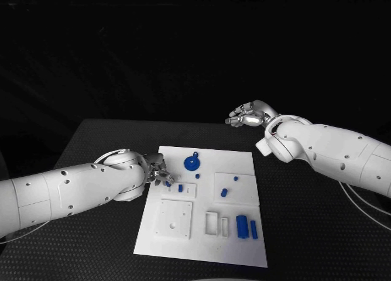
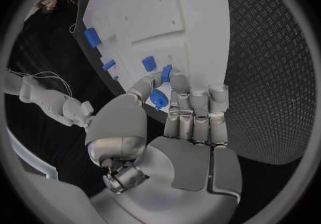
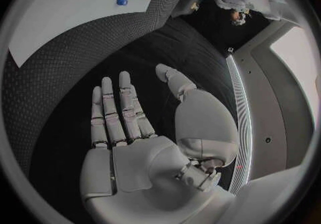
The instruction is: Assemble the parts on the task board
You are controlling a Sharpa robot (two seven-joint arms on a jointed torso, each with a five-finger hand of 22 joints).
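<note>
Pinching a small blue part (image 2: 159,98) half hidden by fingers, left hand (image 2: 175,107), right hand (image 3: 144,128) spread empty.

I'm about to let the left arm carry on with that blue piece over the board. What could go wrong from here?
1. The left robot hand pinches the small blue part only at its fingertips; it could slip or twist.
2. Loose blue pieces lie on the task board just beside those fingers, so a sideways move may knock them.
3. The right robot hand hangs open off the board, so nothing steadies it.
</note>
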